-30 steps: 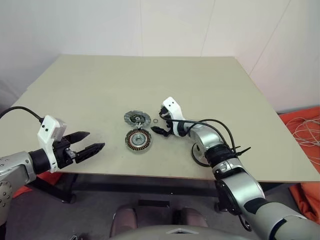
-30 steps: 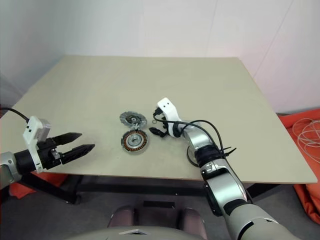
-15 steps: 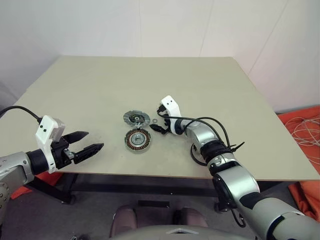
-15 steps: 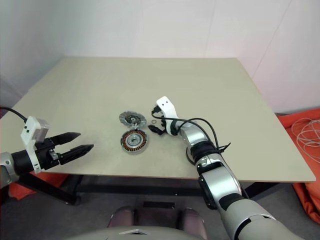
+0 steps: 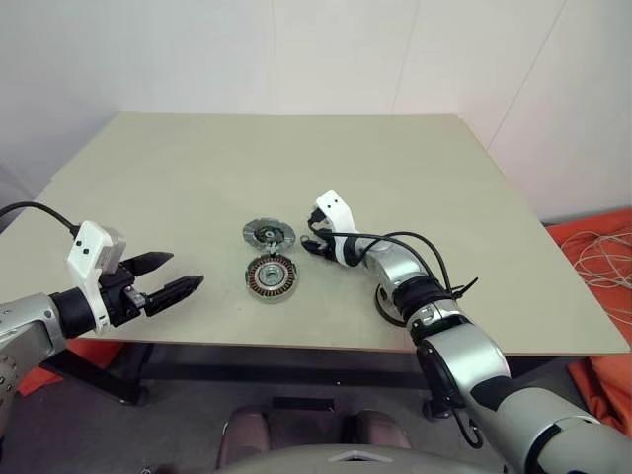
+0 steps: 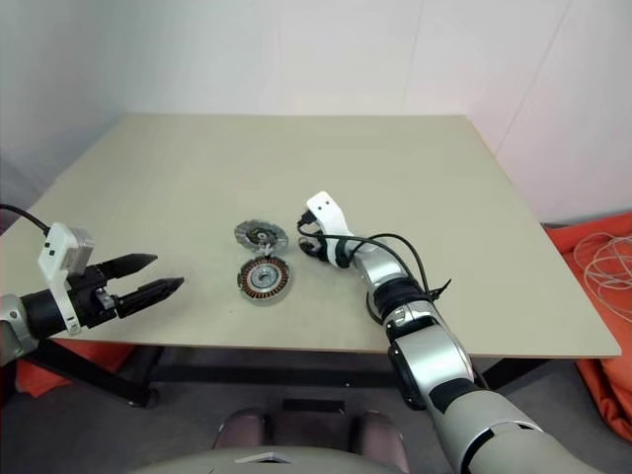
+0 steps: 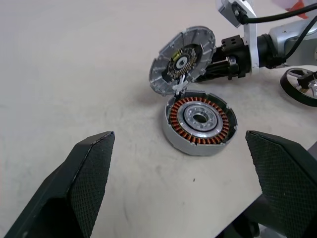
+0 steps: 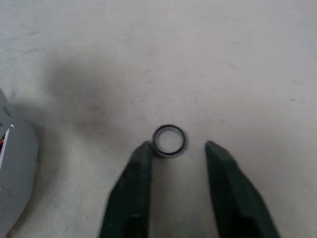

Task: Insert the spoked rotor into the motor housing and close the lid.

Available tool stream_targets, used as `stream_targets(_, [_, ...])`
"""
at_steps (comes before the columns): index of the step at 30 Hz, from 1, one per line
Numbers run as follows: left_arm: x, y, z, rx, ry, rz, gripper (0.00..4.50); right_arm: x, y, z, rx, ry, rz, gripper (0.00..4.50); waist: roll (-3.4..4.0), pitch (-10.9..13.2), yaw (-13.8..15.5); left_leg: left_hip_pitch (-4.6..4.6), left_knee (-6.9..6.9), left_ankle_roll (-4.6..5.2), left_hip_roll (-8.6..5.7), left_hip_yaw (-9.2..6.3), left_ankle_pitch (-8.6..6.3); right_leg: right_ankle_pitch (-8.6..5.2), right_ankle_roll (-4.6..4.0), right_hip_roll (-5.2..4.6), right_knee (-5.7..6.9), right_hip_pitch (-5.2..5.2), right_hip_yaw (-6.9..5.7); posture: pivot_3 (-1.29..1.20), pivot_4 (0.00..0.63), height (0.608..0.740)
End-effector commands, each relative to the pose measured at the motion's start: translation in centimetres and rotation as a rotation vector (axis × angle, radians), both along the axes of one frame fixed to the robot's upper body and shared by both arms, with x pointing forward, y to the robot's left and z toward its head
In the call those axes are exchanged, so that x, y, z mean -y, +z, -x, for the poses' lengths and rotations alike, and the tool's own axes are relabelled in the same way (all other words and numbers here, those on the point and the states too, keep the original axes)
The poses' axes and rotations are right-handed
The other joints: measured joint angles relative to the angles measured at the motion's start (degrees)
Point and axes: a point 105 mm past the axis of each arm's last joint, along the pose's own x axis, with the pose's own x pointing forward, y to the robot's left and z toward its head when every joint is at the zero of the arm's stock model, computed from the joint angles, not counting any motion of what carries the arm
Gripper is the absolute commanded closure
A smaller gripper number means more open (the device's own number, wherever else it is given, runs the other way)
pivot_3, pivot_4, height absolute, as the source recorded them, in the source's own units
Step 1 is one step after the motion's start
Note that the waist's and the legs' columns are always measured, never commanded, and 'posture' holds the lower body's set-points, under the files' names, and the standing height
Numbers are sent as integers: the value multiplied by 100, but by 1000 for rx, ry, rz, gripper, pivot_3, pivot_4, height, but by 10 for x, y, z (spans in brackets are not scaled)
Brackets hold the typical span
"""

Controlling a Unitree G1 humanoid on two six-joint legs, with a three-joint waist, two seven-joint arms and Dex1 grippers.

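The motor housing (image 5: 271,277), with its ring of copper windings, lies face up in the middle of the table. Its rim touches the finned grey lid (image 5: 269,234) just behind it; from the left wrist the lid (image 7: 183,59) looks tipped up on edge. The spoked rotor (image 5: 383,306) lies to the right, half hidden under my right forearm. My right gripper (image 5: 311,247) is low on the table right of the lid. Its fingers (image 8: 138,168) are narrowly open around a tiny thin ring (image 8: 169,140), and one finger touches it. My left gripper (image 5: 188,269) hangs open off the table's left front edge, holding nothing.
The beige table (image 5: 197,168) is bare apart from these parts. Its front edge runs just under my left gripper. Orange cloth and loose white cable (image 5: 602,257) lie on the floor to the right.
My right gripper's fingers have drawn much closer together around the tiny ring. The left gripper has stayed where it was, open.
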Motion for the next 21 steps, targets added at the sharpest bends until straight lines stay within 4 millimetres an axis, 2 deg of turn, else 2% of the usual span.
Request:
stream_targets(1, [1, 9, -3, 42, -13, -12, 0, -13, 15, -3, 53, 42, -5, 3961, 0, 0, 1, 0, -1, 0, 0, 0, 0, 0, 0, 0, 0, -1, 0, 0, 0, 740])
stream_targets(2, [2, 9, -3, 43, -14, -11, 0, -13, 15, -2, 55, 45, -4, 4334, 0, 0, 1, 0, -2, 0, 0, 1, 0, 0, -1, 0, 0, -2, 0, 0, 0, 740])
stream_targets(3, [2, 8, -3, 43, -14, -11, 0, -13, 15, -2, 56, 46, -3, 4421, 0, 0, 1, 0, -3, 0, 0, 2, 0, -1, -1, 0, 0, -3, 0, 0, 0, 740])
stream_targets(21, [2, 5, -6, 47, -13, -5, 0, 4, 35, -8, 70, 41, -55, 4421, -2, 2, 8, -2, -4, 0, 0, 3, 0, -1, -1, 0, 0, -4, 3, 0, 0, 740])
